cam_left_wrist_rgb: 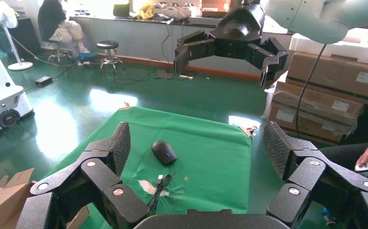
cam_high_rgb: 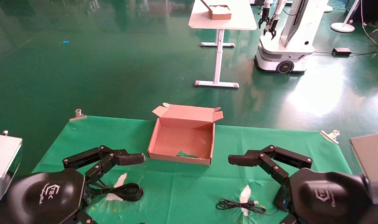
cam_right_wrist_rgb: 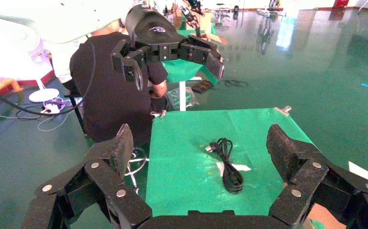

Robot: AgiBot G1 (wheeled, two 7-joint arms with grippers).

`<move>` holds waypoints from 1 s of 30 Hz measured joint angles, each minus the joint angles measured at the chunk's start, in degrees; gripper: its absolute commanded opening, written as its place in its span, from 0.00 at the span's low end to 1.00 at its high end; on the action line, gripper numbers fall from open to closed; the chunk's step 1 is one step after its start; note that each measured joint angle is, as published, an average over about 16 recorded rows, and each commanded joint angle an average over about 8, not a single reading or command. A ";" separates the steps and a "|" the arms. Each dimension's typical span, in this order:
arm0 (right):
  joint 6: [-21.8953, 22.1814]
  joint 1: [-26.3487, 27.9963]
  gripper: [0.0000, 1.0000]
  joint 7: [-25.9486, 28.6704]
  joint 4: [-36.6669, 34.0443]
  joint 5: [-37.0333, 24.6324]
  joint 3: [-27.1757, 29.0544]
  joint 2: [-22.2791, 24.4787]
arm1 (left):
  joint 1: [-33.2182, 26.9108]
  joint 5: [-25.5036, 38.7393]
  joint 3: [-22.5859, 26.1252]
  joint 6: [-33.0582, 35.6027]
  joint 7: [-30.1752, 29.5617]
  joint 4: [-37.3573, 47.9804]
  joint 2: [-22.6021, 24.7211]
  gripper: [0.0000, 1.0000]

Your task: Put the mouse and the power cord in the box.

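The brown cardboard box (cam_high_rgb: 153, 143) lies open at the middle back of the green cloth, nothing inside but a scrap of cloth showing at its floor. The coiled black power cord (cam_high_rgb: 126, 190) (cam_right_wrist_rgb: 227, 162) rests near the front left, just below my left gripper (cam_high_rgb: 131, 159) (cam_left_wrist_rgb: 197, 143), which hovers open beside the box's left wall. The dark mouse (cam_left_wrist_rgb: 164, 152) sits on the cloth at the front right, its thin USB cable (cam_high_rgb: 238, 205) (cam_left_wrist_rgb: 158, 188) bundled beside it; my right gripper partly hides the mouse in the head view. My right gripper (cam_high_rgb: 238, 160) (cam_right_wrist_rgb: 201, 143) hovers open right of the box.
Metal clips (cam_high_rgb: 78, 114) (cam_high_rgb: 330, 135) pin the cloth's back corners. White tears (cam_high_rgb: 245, 194) mark the cloth. Beyond the table stand a white desk (cam_high_rgb: 221, 18) with a small box and another robot (cam_high_rgb: 285, 40). A person (cam_right_wrist_rgb: 110, 95) sits close to the table's left side.
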 measured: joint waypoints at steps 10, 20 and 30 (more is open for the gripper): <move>0.00 0.00 1.00 0.00 0.00 0.00 0.00 0.00 | 0.00 0.00 0.00 0.00 0.00 0.00 0.00 1.00; -0.02 -0.02 1.00 -0.01 0.00 0.01 0.00 0.01 | 0.01 -0.01 -0.01 0.01 0.01 -0.01 -0.01 1.00; 0.05 -0.65 1.00 0.31 0.09 -3.90 -1.66 0.90 | -1.01 6.63 2.81 -0.53 -1.98 -0.57 -0.68 1.00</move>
